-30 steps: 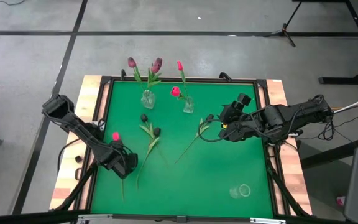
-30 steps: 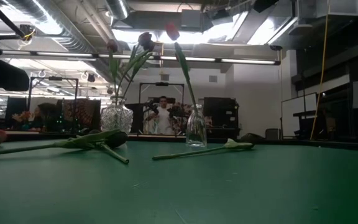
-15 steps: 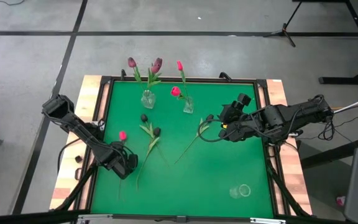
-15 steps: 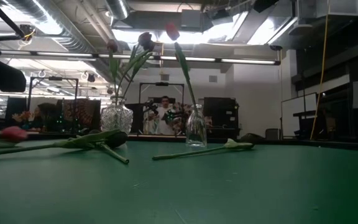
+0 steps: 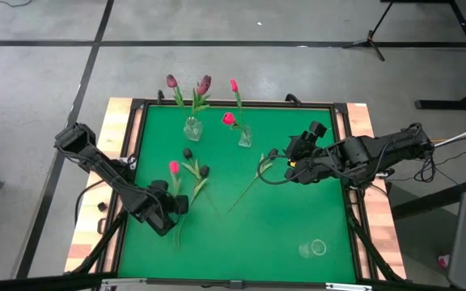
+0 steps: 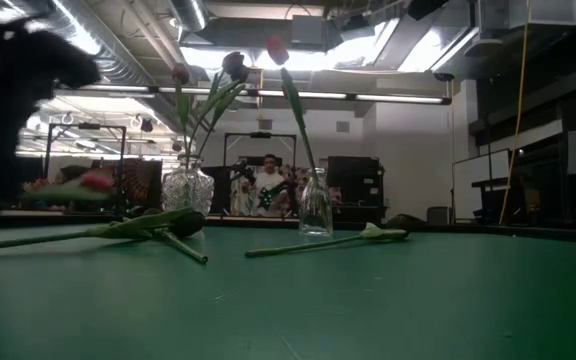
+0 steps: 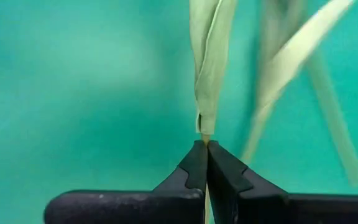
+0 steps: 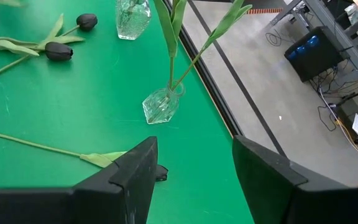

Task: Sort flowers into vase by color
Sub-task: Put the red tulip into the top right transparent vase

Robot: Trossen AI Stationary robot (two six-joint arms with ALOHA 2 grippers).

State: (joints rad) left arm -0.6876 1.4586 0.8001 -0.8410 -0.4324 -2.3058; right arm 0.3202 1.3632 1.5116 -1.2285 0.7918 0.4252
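My left gripper (image 5: 171,207) is at the table's near left, shut on a pink flower (image 5: 174,167) whose head is raised over the green mat. In the low view this flower (image 6: 93,182) shows blurred, above the table top. Two near-black flowers (image 5: 188,153) (image 5: 204,171) lie on the mat beside it. A further flower (image 5: 245,192) lies mid-table, its head near my right gripper (image 5: 285,166), which hangs open above it. At the far edge, one glass vase (image 5: 192,129) holds purple flowers and another vase (image 5: 244,137) holds pink ones. My left gripper pinches the pink flower's thin stem (image 7: 204,134) between its two fingertips (image 7: 197,163), just below the base of a long green leaf (image 7: 209,68). The fingers come from above, slanting down. The head end is lifted off the mat; the stem's lower end runs on past the gripper.
A third, empty glass vase (image 5: 315,247) stands at the near right of the mat. A black frame (image 5: 133,162) with wooden strips outside it borders the green mat. A person (image 6: 267,186) shows far behind the table in the low view.
My left gripper has tipped and risen a little. The pink flower, which lay flat on the mat, has come up with it: its head has swung toward the table's right and far side and now stands clear of the mat. My right arm has kept still.
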